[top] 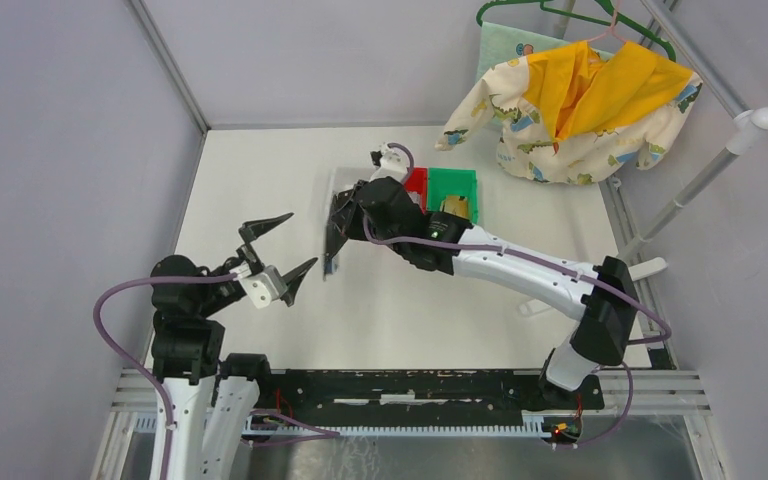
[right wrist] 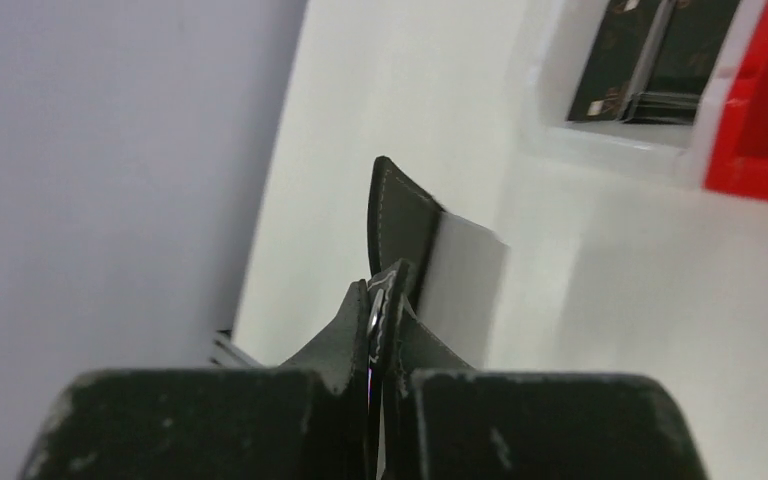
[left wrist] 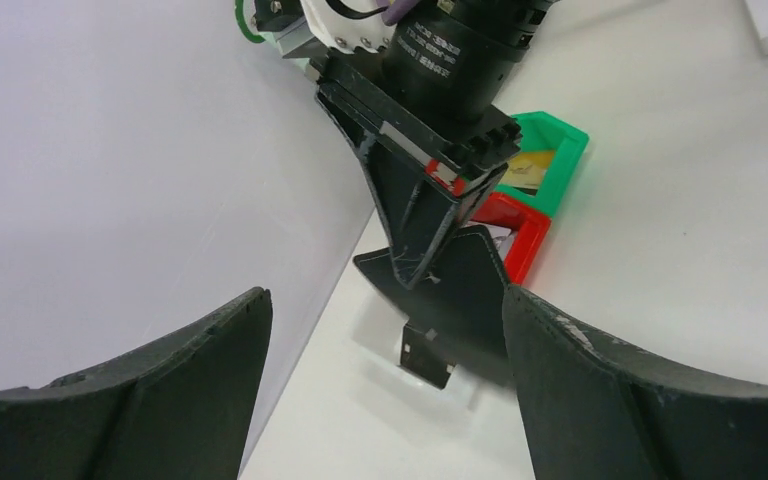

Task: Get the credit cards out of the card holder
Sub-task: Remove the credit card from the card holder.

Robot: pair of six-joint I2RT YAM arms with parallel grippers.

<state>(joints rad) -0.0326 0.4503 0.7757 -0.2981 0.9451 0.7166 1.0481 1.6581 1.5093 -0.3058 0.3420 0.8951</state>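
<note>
Card holder [left wrist: 475, 295] clamped in right end effector [left wrist: 412, 262], left end effector [top: 303, 238] agape (bins [top: 452, 179] behind)

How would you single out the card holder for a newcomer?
Over the white table, follow the right arm toward the red bin and green bin. The card holder is pinched in its shut jaws. Unlike the bright bins, it is a thin black wallet with a small tab.

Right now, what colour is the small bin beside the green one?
Red. The red bin beside the green bin shows best in the left wrist view.
</note>
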